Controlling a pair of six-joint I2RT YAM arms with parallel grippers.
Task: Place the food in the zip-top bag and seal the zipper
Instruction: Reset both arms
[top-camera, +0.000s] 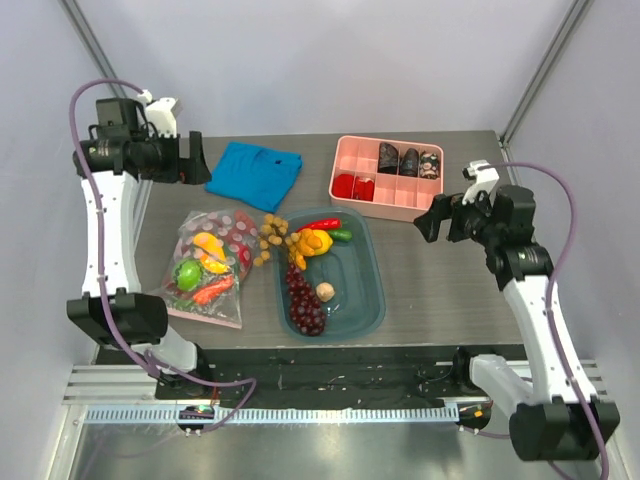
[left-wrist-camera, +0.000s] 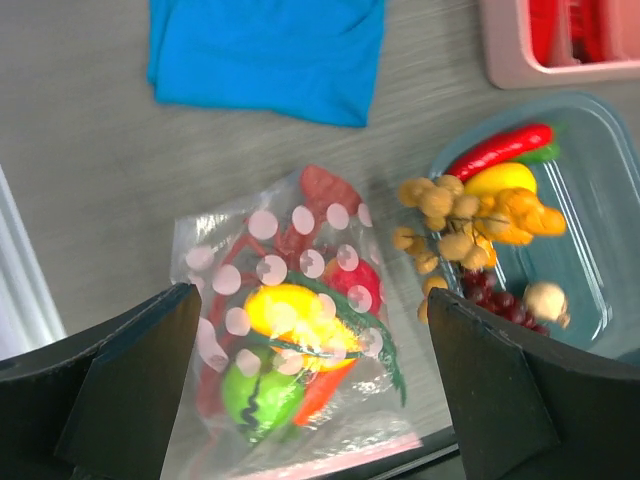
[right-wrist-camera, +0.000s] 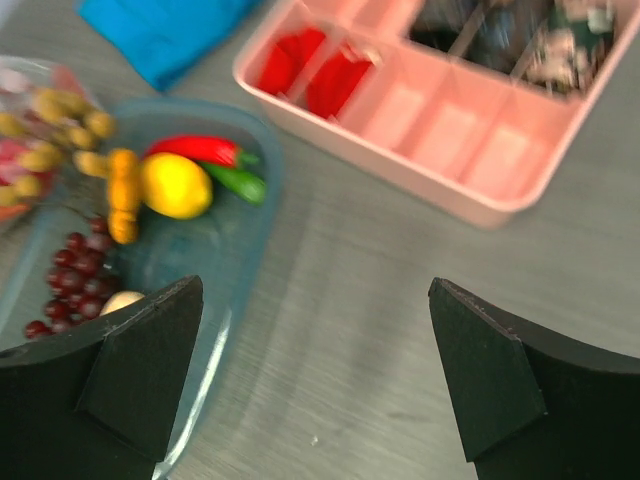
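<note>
Two tools raised over counter (top-camera: 440, 290), both empty. Left tool (top-camera: 192, 160): jaws spread wide. Zip-top bag (top-camera: 205, 268) flat on counter ahead of it. Food (left-wrist-camera: 285, 305) inside: yellow, green, orange-red pieces. Pink zipper (left-wrist-camera: 380, 450) along near edge, sealed or not unclear. Teal tub (top-camera: 365, 300) between tools, holding more toys. Right tool (top-camera: 432, 222): jaws spread wide, pink tray (top-camera: 385, 208) just ahead.

Your 2 YAM arms up close: the left arm (top-camera: 103, 225) and right arm (top-camera: 548, 330) pair white links with black joint housings. Small dark screw holes dot the links. A lavender cable (top-camera: 100, 83) loops along each. White camera mounts (top-camera: 160, 108) top both wrists; the fingers (left-wrist-camera: 130, 390) are matte-black, faceted wedges.
</note>
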